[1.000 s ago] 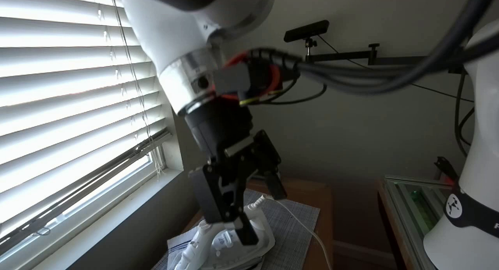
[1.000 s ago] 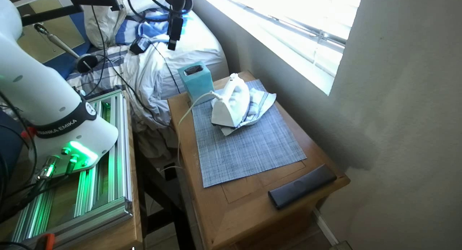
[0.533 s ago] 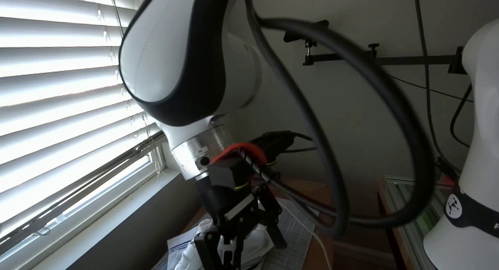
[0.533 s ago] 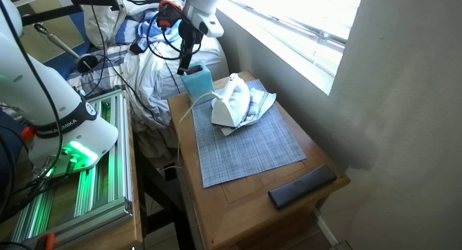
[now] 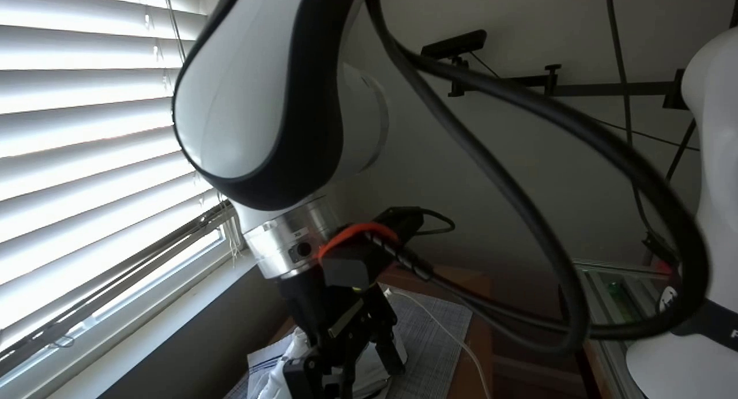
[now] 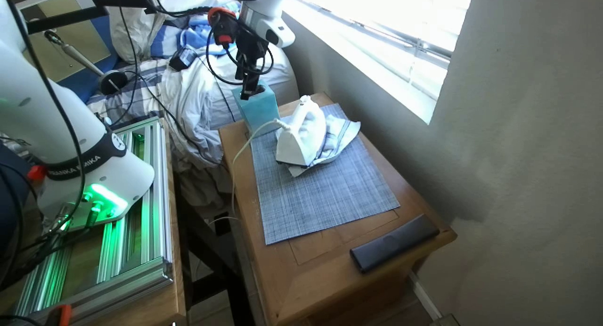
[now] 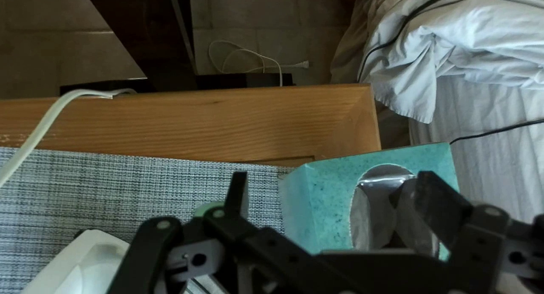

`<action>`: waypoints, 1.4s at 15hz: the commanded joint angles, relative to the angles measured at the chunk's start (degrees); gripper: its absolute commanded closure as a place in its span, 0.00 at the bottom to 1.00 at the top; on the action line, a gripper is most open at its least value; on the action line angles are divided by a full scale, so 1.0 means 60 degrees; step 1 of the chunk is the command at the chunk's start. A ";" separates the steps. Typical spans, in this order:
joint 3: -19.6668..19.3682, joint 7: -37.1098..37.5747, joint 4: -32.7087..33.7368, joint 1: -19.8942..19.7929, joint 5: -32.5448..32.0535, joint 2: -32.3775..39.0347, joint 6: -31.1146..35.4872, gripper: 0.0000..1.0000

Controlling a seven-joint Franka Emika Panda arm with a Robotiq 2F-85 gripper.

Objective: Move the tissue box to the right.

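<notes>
The tissue box [image 6: 261, 111] is turquoise with a dark oval opening on top. It stands upright at the bed-side end of the wooden table [image 6: 306, 283], and its top also shows in the wrist view [image 7: 329, 200]. My gripper [image 6: 248, 95] is open at the box's top. In the wrist view my gripper [image 7: 331, 183] has one finger over the oval opening and the other beyond the box's side, over the placemat. Whether a finger is inside the opening or touches the box I cannot tell. In an exterior view the gripper [image 5: 346, 370] shows, but the box is hidden.
A white iron [image 6: 297, 140] on a striped cloth [image 6: 341, 133] stands close beside the box on the grey placemat [image 6: 325, 199]. Its cord [image 6: 240, 156] runs over the table edge. A black case [image 6: 395, 242] lies at the end away from the box. A window and wall border the table.
My gripper has come down from higher up to the top of the tissue box, and over the last half second shifted slightly across it. The box and iron have not moved.
</notes>
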 commanded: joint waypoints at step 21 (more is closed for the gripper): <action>0.0095 -0.0807 0.0003 0.0240 -0.0540 0.0606 0.1124 0.00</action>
